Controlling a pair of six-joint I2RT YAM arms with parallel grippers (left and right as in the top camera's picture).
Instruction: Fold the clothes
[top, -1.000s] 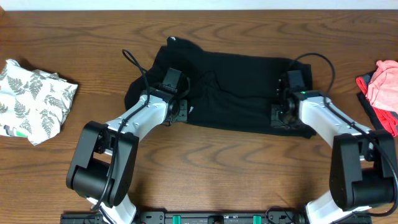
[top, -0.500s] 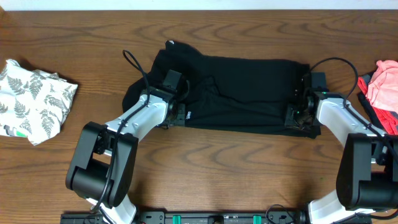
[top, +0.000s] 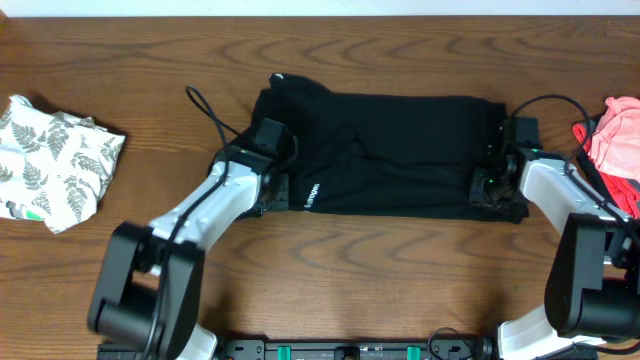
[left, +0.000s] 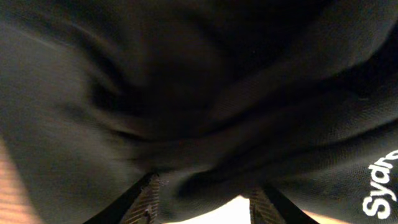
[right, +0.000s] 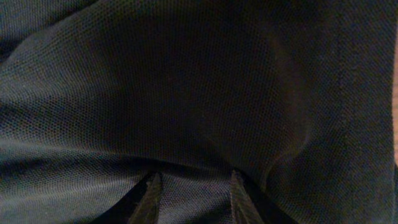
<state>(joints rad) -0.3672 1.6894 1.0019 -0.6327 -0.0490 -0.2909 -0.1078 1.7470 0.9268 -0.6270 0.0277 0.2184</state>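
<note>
black garment (top: 390, 150) lies spread at the middle of the table (top: 350, 270). left gripper (top: 278, 183) is part open over its left end and right gripper (top: 492, 187), part open too, presses on its right end and drags it. we judge this pull flattens it for folding.

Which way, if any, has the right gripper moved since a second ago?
Yes. The right gripper has shifted outward, toward the pink garment, which stayed put, pulling the end of the black garment along.

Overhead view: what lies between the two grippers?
The black garment fills the whole stretch from the left gripper to the right gripper. The overhead view shows it; both wrist views show mostly fabric.
</note>
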